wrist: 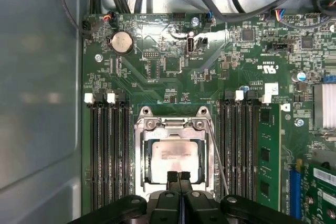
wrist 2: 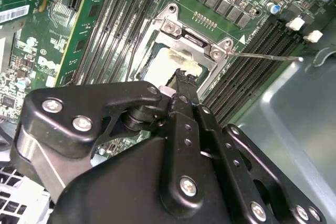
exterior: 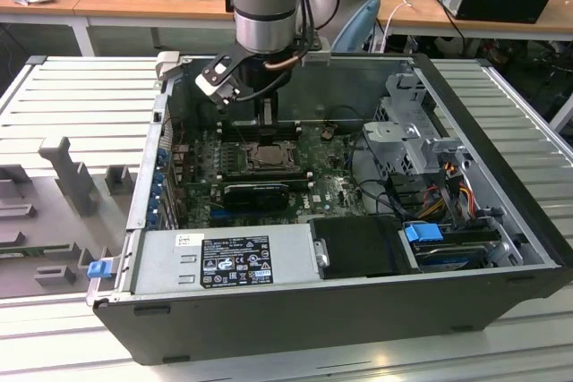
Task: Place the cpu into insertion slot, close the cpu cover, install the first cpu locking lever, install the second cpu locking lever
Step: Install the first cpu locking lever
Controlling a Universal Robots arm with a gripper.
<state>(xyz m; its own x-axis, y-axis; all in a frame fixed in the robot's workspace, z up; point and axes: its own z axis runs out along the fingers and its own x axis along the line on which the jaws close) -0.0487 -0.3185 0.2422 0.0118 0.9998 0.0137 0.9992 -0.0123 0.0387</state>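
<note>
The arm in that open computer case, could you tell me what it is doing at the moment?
The arm reaches down into the case, over the motherboard. The cpu is already seated, and the cover looks folded down around it. The shut pincer is at the cover's edge, holding nothing that I can see. One thin lever beside the cover stands out loose and looks not yet latched.

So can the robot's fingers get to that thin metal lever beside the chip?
Probably yes. The fingers hang at the cpu's edge, and the locking lever lies bare right beside it, next to the memory slots, with nothing covering it.
</note>
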